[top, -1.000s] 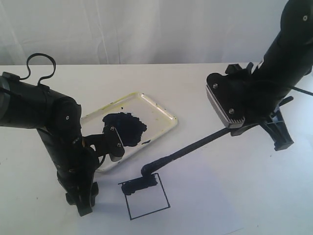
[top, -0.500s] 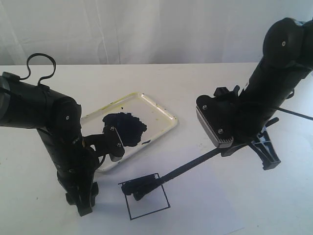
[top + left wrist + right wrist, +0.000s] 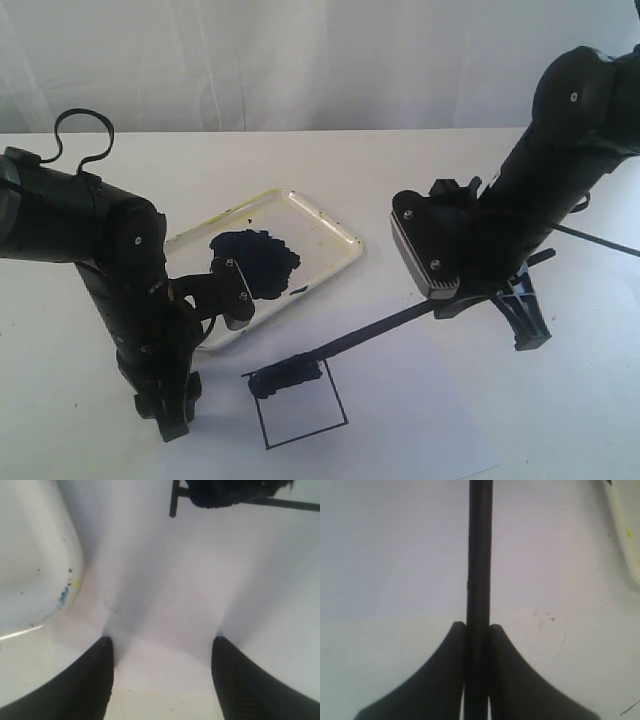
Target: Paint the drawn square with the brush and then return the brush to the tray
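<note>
The drawn square [image 3: 305, 412] lies on white paper in front of the tray [image 3: 335, 228]. It is blank except for a dark painted patch [image 3: 283, 381] along its far left edge. The brush [image 3: 375, 328] slants down from my right gripper [image 3: 455, 300], which is shut on its handle, and its tip rests on that patch. In the right wrist view the brush [image 3: 480, 555] runs straight out from between the right gripper's [image 3: 479, 630] closed fingers. My left gripper [image 3: 170, 418] stands open over the paper left of the square, with nothing between its fingers [image 3: 100, 675].
The tray holds a dark blue-black paint blob [image 3: 255, 262], and its stained rim [image 3: 65, 580] sits close beside the left gripper. The square's outline corner [image 3: 172, 502] shows ahead of the left fingers. A white curtain hangs behind the table.
My right arm has shifted left and lower with the brush. The tip has dropped from just above the square's far edge onto the painted patch. The left arm has not moved.
</note>
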`<move>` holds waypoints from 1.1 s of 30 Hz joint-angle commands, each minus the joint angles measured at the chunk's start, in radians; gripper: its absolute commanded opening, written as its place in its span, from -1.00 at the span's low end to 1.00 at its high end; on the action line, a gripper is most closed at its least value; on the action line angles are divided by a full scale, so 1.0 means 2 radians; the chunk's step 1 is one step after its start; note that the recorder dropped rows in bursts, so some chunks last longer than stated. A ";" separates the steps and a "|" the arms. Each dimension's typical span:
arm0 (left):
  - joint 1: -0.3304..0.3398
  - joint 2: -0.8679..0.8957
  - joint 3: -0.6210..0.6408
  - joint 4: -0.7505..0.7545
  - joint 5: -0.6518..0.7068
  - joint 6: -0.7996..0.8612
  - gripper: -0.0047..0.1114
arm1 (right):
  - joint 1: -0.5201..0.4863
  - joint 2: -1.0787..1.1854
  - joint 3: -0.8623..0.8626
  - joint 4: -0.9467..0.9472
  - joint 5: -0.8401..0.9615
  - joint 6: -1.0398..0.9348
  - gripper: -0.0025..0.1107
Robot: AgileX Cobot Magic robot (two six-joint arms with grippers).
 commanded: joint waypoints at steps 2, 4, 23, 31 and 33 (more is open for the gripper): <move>-0.003 0.005 0.007 -0.007 0.000 0.000 0.14 | 0.001 0.008 0.013 0.002 -0.009 -0.014 -0.96; -0.003 0.005 0.007 -0.007 0.000 0.000 0.14 | 0.001 0.012 0.015 0.002 -0.012 -0.014 -0.96; -0.003 0.005 0.007 -0.007 0.000 0.000 0.14 | 0.001 0.025 0.016 -0.021 0.008 -0.014 -0.96; -0.003 0.005 0.007 -0.007 0.000 0.000 0.14 | 0.001 0.025 0.016 -0.022 0.021 -0.014 -0.96; -0.003 0.005 0.007 -0.007 0.000 0.000 0.14 | 0.001 0.024 0.016 -0.022 0.025 -0.014 -0.96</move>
